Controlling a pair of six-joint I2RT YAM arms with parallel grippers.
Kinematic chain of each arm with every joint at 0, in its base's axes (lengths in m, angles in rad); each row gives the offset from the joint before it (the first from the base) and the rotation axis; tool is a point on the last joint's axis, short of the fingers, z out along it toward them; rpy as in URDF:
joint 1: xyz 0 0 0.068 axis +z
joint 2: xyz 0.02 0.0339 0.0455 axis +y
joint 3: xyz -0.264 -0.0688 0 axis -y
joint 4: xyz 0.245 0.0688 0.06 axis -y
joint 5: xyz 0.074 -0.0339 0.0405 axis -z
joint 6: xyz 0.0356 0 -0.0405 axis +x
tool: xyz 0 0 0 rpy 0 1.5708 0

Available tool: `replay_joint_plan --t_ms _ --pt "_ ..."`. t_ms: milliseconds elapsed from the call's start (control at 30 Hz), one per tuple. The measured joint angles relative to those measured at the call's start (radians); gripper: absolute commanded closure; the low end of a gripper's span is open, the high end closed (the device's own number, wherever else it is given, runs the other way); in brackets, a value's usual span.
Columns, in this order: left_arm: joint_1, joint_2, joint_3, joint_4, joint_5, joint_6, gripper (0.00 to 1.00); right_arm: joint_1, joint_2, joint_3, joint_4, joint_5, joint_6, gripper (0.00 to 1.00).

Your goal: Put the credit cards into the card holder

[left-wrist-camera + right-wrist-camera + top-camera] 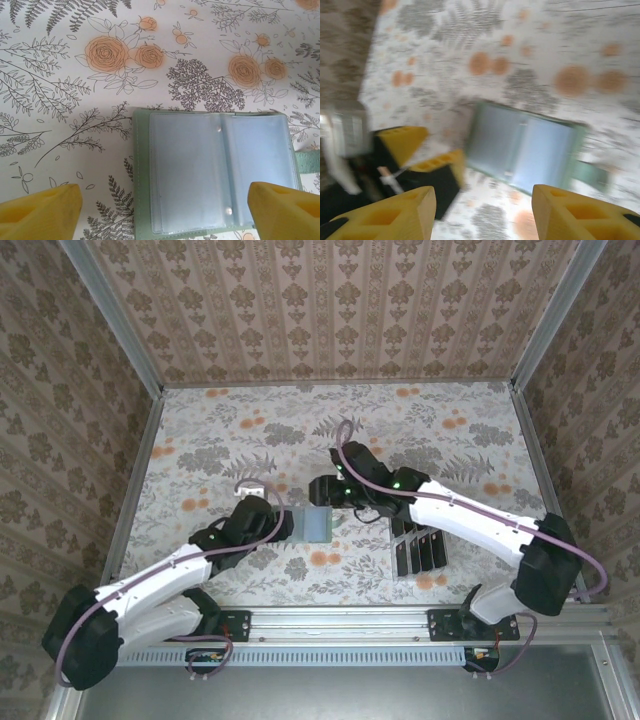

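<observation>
The card holder (pixel 215 175) lies opened flat on the floral table, its grey-blue clear pockets facing up and no card showing in them. From above, the card holder (pixel 318 525) sits at mid-table. My left gripper (pixel 162 216) hovers over its near edge, open, with nothing between the yellow fingertips (pixel 42 212). The left gripper (pixel 282 525) is just left of the holder. My right gripper (pixel 482 215) is open and empty, above and beside the card holder (pixel 525 147); that view is blurred. The right gripper (pixel 325 490) is just behind the holder. Several black credit cards (pixel 418 545) stand to the right.
The black cards stand in a clear slotted rack (pixel 403 572) under the right forearm, right of the holder. The holder's green strap tab (pixel 310 162) sticks out on its right side. A small whitish camera sits on the left gripper. Patterned walls enclose the table.
</observation>
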Motion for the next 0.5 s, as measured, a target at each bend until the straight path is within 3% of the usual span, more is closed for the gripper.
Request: replay_joint_plan --t_ms 67,200,367,500 --pt "0.007 0.027 0.018 -0.001 0.006 0.008 0.0 -0.014 -0.034 -0.028 -0.058 0.06 -0.007 0.45" --pt "0.02 0.074 0.055 0.0 0.018 0.019 0.0 -0.064 -0.117 -0.089 -0.155 0.143 -0.026 0.45" --pt "0.045 0.131 0.089 -0.001 0.026 0.031 0.0 -0.148 -0.157 -0.098 -0.225 0.15 -0.058 0.45" --pt "0.067 0.178 0.122 -0.001 0.034 0.046 0.0 -0.158 -0.157 -0.098 -0.289 0.171 -0.08 0.47"
